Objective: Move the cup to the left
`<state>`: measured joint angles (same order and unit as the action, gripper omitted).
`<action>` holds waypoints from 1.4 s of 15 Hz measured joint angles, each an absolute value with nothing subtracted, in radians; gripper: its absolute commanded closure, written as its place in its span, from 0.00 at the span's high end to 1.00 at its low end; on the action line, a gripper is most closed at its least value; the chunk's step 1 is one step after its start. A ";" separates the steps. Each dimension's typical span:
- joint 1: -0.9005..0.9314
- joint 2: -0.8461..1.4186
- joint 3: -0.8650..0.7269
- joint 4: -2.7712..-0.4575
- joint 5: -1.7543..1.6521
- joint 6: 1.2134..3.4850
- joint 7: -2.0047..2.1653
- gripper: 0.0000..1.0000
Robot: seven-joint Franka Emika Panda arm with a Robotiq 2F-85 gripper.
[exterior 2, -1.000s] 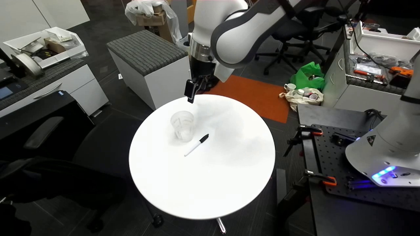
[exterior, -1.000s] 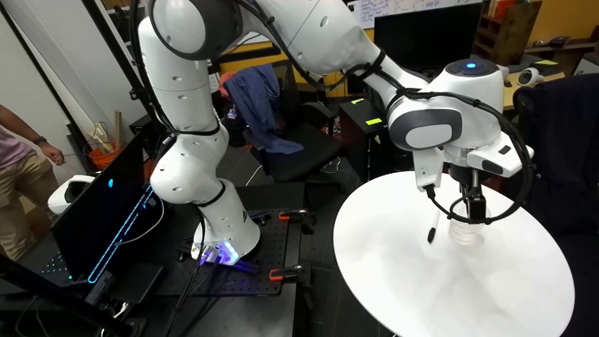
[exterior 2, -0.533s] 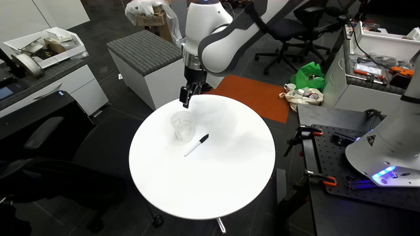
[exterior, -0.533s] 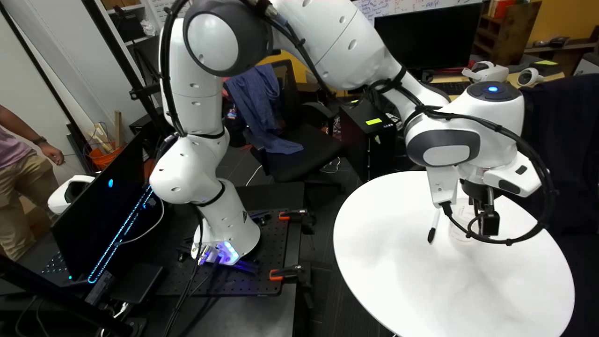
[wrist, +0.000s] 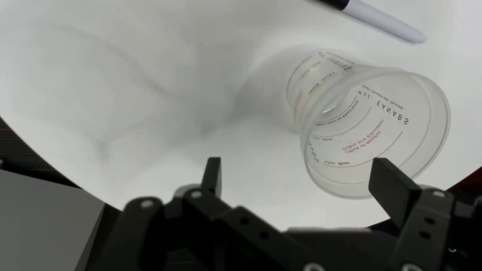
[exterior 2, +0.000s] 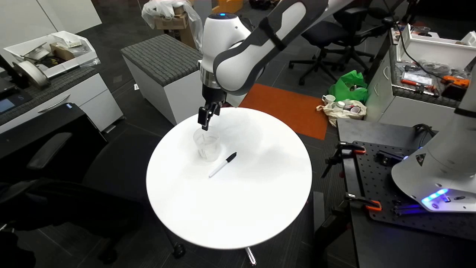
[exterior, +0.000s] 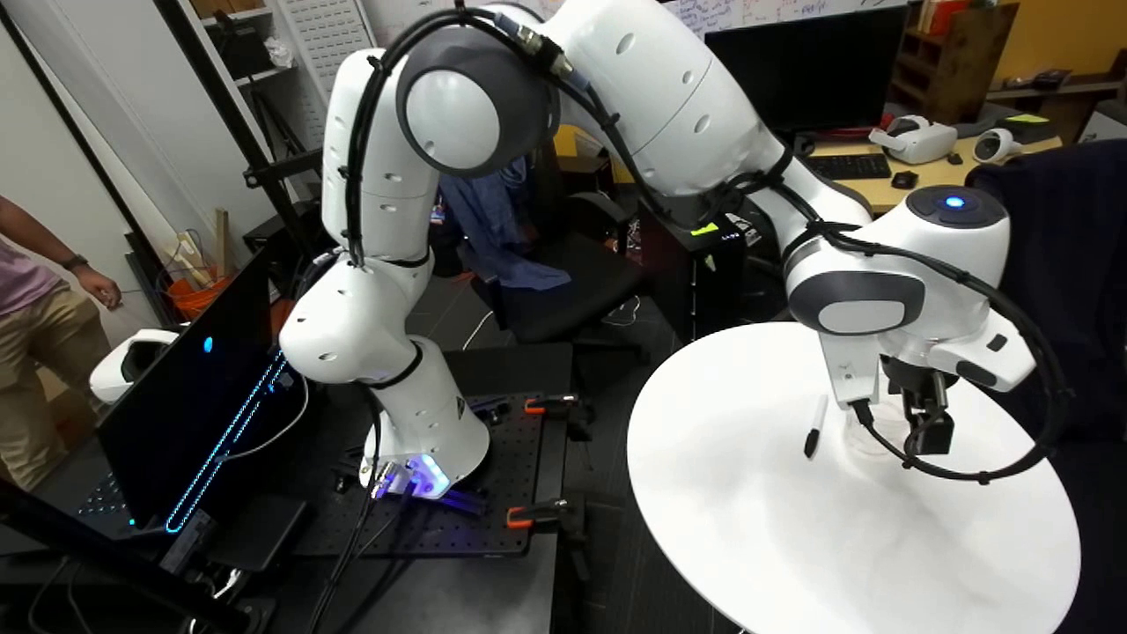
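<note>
In an exterior view, one clear, tapered plastic cup (exterior 2: 207,146) stands upright at eleven o'clock from the middle of one round white table (exterior 2: 238,212); one white, black-capped marker (exterior 2: 222,165) lies just beside it at five o'clock. The two jaws stand wide apart, gripping nothing. Compared with half a second ago, they show lower in both exterior views; cup and marker stay put.

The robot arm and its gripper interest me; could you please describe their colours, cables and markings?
The arm is white with dark grey trim at its joints, a black cable strapped along it, a blue light on a dark wrist cap, and a dark triangular mark on the base. The gripper is black, with blocky fingers and pale pin heads.
</note>
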<state>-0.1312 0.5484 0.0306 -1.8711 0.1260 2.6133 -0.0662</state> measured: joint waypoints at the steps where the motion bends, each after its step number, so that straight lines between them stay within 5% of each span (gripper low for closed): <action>1: -0.135 0.561 0.036 -1.859 0.127 2.610 -0.073 1.00; 6: -0.141 0.614 0.046 -1.805 0.128 2.580 -0.077 1.00; 9: -0.141 0.633 0.048 -1.775 0.128 2.542 -0.077 0.78; 14: -0.140 0.649 0.048 -1.739 0.128 2.502 -0.077 0.58; 21: -0.138 0.664 0.049 -1.712 0.128 2.478 -0.077 0.00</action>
<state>-0.1383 0.6639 0.0489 -1.7117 0.1282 2.4778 -0.0773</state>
